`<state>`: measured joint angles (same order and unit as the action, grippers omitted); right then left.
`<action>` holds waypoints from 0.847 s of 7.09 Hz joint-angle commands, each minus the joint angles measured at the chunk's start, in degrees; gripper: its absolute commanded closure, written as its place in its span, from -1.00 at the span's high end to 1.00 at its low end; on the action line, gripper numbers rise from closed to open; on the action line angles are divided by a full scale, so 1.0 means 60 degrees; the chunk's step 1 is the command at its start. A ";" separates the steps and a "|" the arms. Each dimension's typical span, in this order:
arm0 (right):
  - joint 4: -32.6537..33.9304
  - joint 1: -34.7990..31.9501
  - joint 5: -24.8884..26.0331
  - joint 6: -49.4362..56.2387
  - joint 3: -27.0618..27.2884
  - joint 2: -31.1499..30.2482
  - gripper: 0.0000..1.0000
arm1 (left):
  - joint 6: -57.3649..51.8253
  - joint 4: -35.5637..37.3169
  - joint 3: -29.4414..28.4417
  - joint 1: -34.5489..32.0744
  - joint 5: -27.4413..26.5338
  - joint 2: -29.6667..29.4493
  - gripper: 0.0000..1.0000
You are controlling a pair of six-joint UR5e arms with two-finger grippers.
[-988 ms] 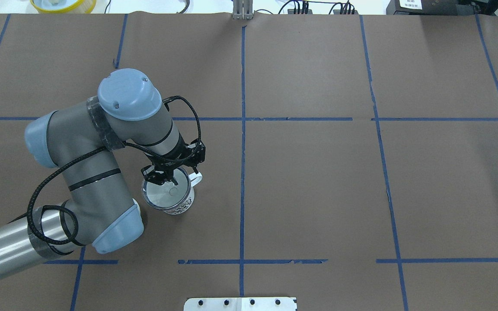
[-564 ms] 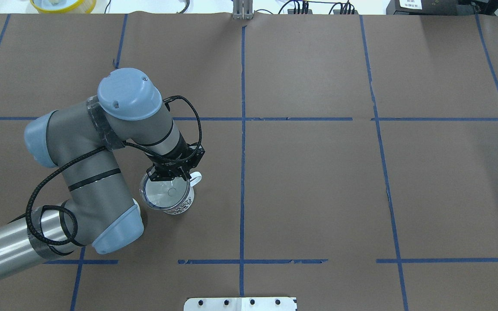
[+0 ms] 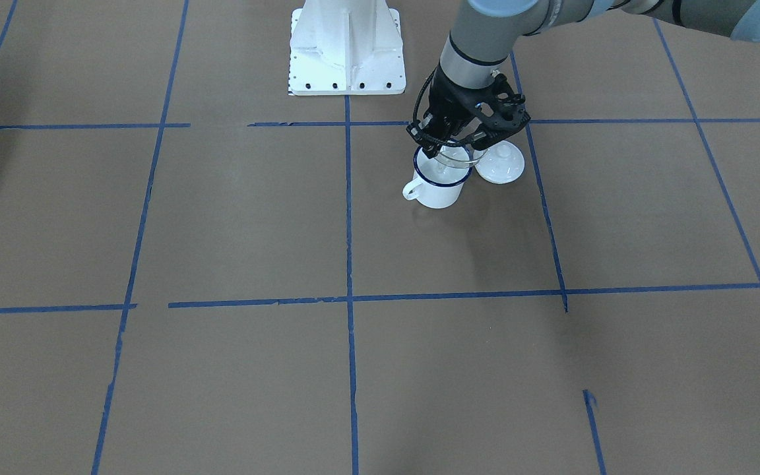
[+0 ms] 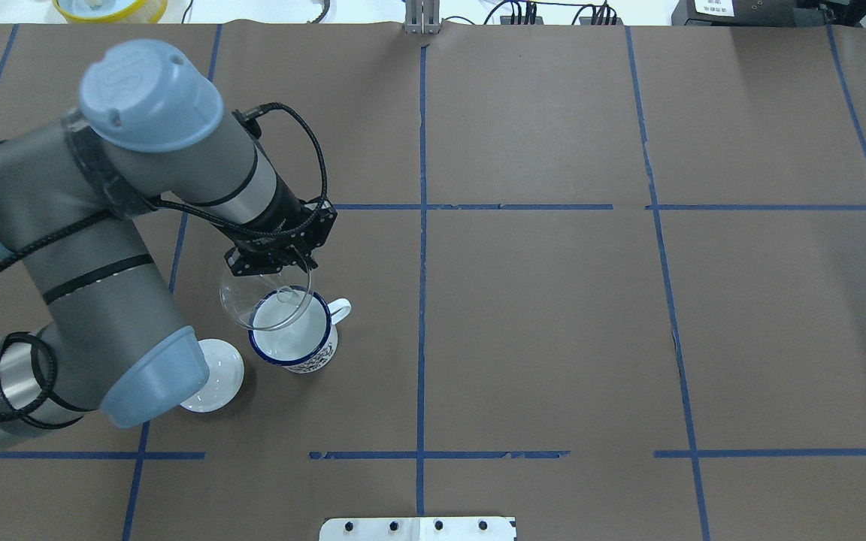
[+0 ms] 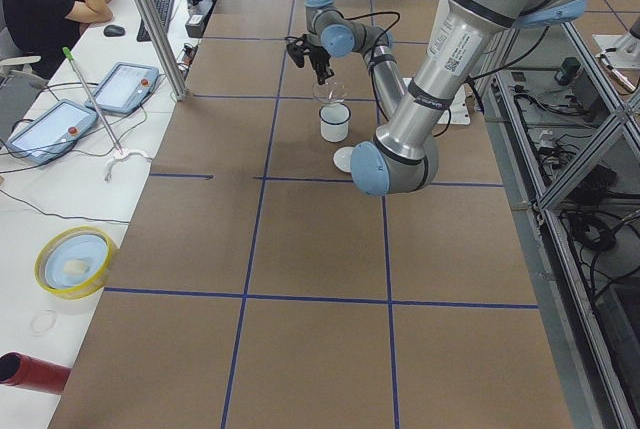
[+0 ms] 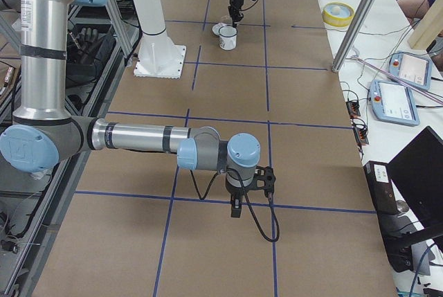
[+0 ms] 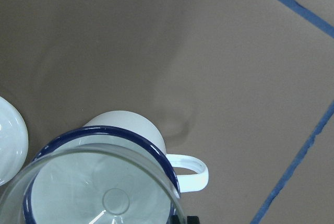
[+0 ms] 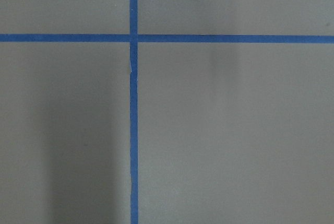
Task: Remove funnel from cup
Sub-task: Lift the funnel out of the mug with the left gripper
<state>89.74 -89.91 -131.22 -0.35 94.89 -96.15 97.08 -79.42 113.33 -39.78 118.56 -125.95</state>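
Note:
The white cup [image 4: 292, 336] with a dark blue rim stands upright on the brown table, handle to the right. It also shows in the front view [image 3: 438, 187] and the left wrist view [image 7: 125, 130]. My left gripper [image 4: 274, 264] is shut on the far rim of the clear funnel [image 4: 264, 297] and holds it raised above the cup, shifted a little to the left. The funnel [image 3: 457, 157] overlaps the cup's opening from above, and its wide cone fills the bottom of the left wrist view [image 7: 88, 192]. My right gripper [image 6: 236, 208] hangs low over bare table; it is open.
A white round lid [image 4: 213, 375] lies on the table just left of the cup, partly under my left arm's elbow; it also shows in the front view [image 3: 501, 163]. The white robot base plate [image 3: 346, 49] stands at the near edge. Blue tape lines cross the table.
My left arm has risen and pulled back, lifting the funnel up out of the cup. The white lid, hidden under the arm before, now shows. The cup has stayed put.

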 commanded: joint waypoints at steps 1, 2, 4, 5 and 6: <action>0.0000 0.0000 0.0000 0.0000 0.0005 0.0000 1.00 | 0.0035 -0.0802 0.0157 -0.0910 -0.0376 -0.0015 -1.00; 0.0000 0.0000 0.0000 0.0000 0.0005 0.0000 1.00 | 0.0804 -0.2276 -0.0410 -0.1247 -0.0568 0.0030 -1.00; 0.0000 0.0000 0.0000 0.0000 -0.0009 0.0000 1.00 | 0.1774 -0.5458 -0.2255 -0.1645 -0.0585 0.0336 -1.00; 0.0000 0.0000 0.0000 0.0000 0.0005 0.0000 1.00 | 0.2416 -0.6702 -0.2900 -0.1892 -0.0657 0.0352 -1.00; 0.0000 0.0000 0.0000 0.0000 0.0005 0.0000 1.00 | 0.2452 -0.8426 -0.3907 -0.2228 -0.1485 0.0352 -1.00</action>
<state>89.74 -89.91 -131.22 -0.35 94.90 -96.15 109.97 -118.57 96.38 -51.06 113.51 -124.03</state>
